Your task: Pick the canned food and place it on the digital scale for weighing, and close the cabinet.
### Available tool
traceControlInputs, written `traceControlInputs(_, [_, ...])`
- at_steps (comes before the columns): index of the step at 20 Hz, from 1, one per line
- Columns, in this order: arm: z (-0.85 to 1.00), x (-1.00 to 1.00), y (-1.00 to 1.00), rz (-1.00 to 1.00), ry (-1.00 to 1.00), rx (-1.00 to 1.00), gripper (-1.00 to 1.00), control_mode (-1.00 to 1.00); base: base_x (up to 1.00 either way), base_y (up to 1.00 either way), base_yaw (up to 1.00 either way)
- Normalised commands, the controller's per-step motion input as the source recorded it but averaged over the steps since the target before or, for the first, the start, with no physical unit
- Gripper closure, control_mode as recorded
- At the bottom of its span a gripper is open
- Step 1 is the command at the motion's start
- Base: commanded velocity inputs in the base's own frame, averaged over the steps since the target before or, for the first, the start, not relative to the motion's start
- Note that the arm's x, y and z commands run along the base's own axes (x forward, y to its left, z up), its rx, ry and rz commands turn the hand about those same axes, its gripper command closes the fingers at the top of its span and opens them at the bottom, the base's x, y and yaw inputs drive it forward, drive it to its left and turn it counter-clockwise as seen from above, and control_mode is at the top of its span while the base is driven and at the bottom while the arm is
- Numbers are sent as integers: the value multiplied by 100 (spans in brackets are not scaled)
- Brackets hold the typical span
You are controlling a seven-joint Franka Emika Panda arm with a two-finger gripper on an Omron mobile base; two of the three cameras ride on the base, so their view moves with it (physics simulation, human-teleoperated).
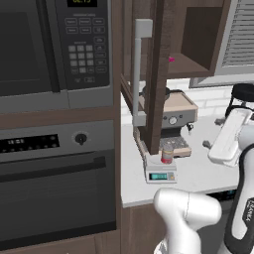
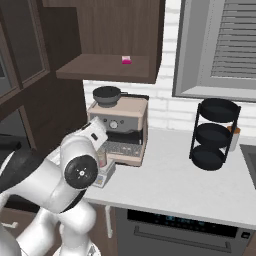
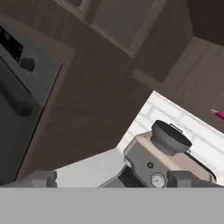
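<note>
Nearest me, my end effector stands wide open and empty, facing the coffee machine. I see the canned food sitting on the digital scale, so I judge closing the cabinet door comes next, reaching its handle

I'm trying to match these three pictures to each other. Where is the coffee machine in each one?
Left base view: coffee machine right of centre, partly behind the open cabinet door.
Right base view: left of centre, on the counter against the wall, just past the arm.
Hand view: lower right, seen tilted.
Shared landmark: the small pink thing above the machine.
</note>
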Motion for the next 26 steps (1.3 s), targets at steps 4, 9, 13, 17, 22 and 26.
traceControlInputs(4, [23,-28,-10,-1,0,-53,-100,-100,0,0,0])
traceControlInputs(9, [13,-15,0,0,2,-51,-100,-100,0,0,0])
traceControlInputs(13, [18,-17,11,0,10,-43,-100,-100,0,0,0])
traceControlInputs(17, [6,-38,25,-4,14,-33,-100,-100,0,0,0])
traceControlInputs(22, [0,-61,42,-7,3,-21,-100,-100,0,0,0])
traceControlInputs(26, [9,-73,57,-7,-3,-13,-100,-100,0,0,0])
